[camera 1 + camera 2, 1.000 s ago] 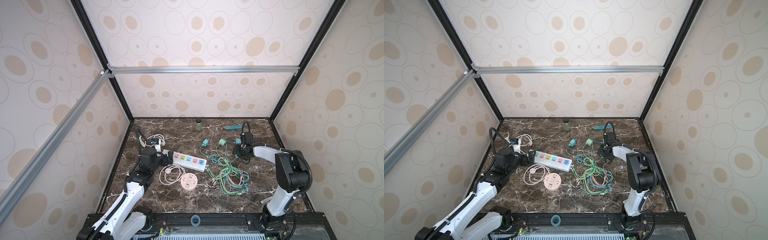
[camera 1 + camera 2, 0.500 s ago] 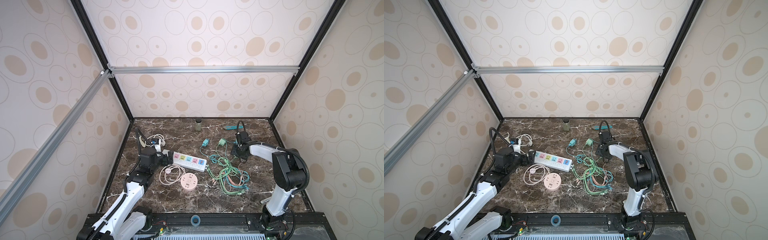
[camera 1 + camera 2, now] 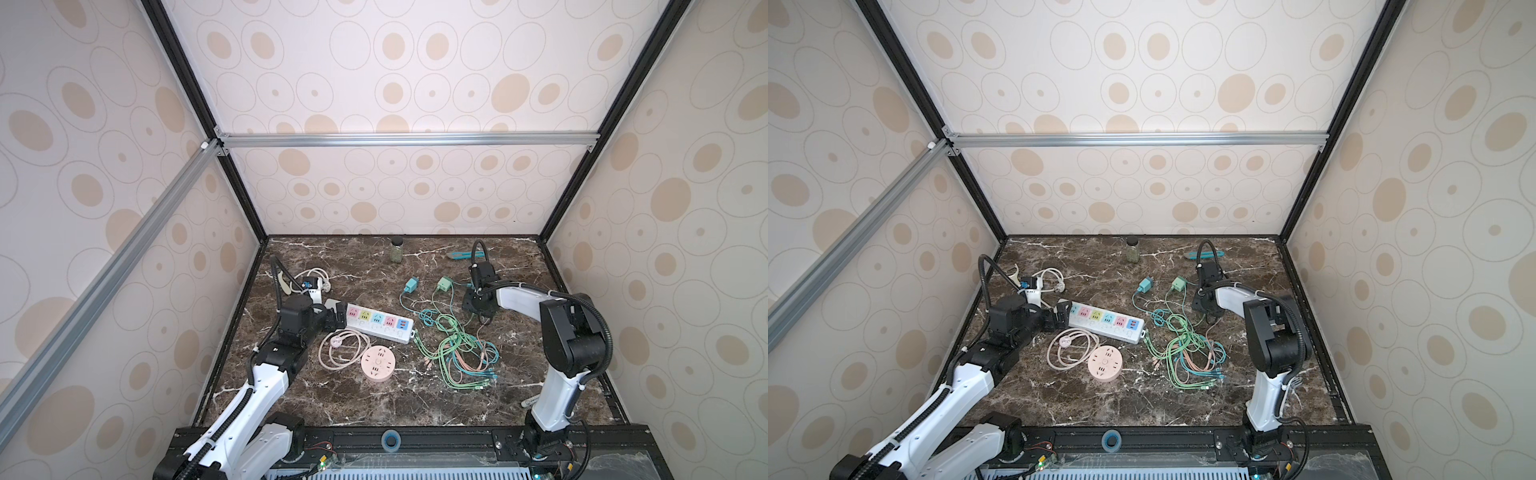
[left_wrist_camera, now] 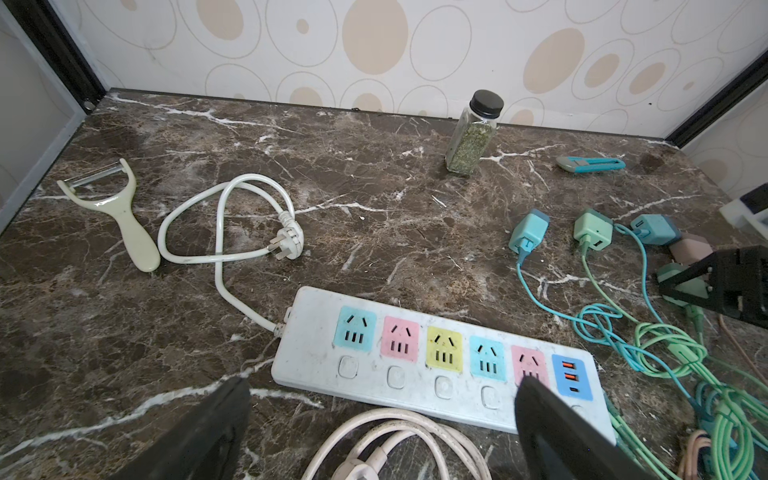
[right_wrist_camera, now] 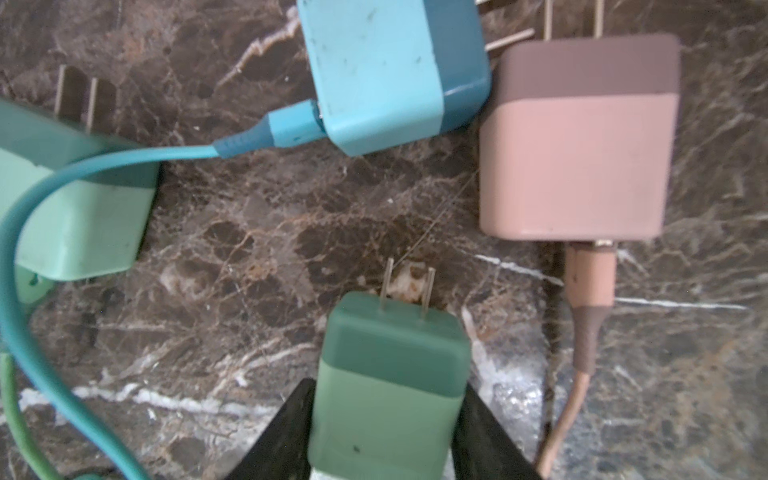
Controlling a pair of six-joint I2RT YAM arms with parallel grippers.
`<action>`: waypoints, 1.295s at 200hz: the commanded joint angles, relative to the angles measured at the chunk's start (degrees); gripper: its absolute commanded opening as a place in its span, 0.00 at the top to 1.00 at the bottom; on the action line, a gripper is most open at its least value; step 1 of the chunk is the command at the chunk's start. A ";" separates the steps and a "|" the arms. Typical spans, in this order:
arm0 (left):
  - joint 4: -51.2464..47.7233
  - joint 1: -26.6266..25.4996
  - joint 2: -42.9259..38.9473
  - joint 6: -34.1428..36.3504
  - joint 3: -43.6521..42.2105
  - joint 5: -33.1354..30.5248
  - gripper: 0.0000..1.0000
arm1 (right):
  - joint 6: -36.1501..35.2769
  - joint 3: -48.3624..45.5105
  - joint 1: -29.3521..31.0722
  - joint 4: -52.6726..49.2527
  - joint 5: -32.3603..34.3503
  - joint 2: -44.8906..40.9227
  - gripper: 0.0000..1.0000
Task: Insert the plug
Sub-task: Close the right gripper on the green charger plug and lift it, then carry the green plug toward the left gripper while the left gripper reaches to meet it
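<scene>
Two black fingers (image 5: 291, 432) of my right gripper (image 5: 386, 386) are squeezed on the green square plug with two metal pins (image 5: 390, 374), one finger on each side. The pins point away from my wrist. I cannot tell if the plug touches the dark brown marble table (image 5: 291, 216) or hangs just over it.

Close by lie a blue square charger (image 5: 386, 75), a pink square charger (image 5: 577, 166) and a light green square charger (image 5: 83, 216). The blue one and the pink one sit right next to each other.

In both top views my right gripper (image 3: 478, 305) (image 3: 1204, 305) is at the back right of the table. It is well apart from the long white power strip with coloured sockets (image 3: 380, 326). None of those sockets has a plug in it. A messy heap of green, blue and pink cables (image 3: 457, 353) lies between the strip and my right arm.

On my left gripper (image 4: 382, 380) the fingers (image 4: 199, 436) are wide apart and hold nothing. In both top views that gripper (image 3: 334, 313) is just beside the left end of the strip.
</scene>
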 commanded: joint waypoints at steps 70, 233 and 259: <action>-0.29 -0.27 1.35 -1.03 1.57 1.70 0.01 | -11.23 -0.19 1.55 -0.65 -1.76 -4.09 0.70; 15.22 -1.29 7.69 -13.34 3.52 37.84 0.02 | -45.14 -5.40 18.88 3.61 -9.56 -27.54 0.70; 16.69 -2.75 8.87 -14.36 4.16 41.35 0.02 | -48.12 -5.87 21.49 4.43 -9.95 -30.10 0.69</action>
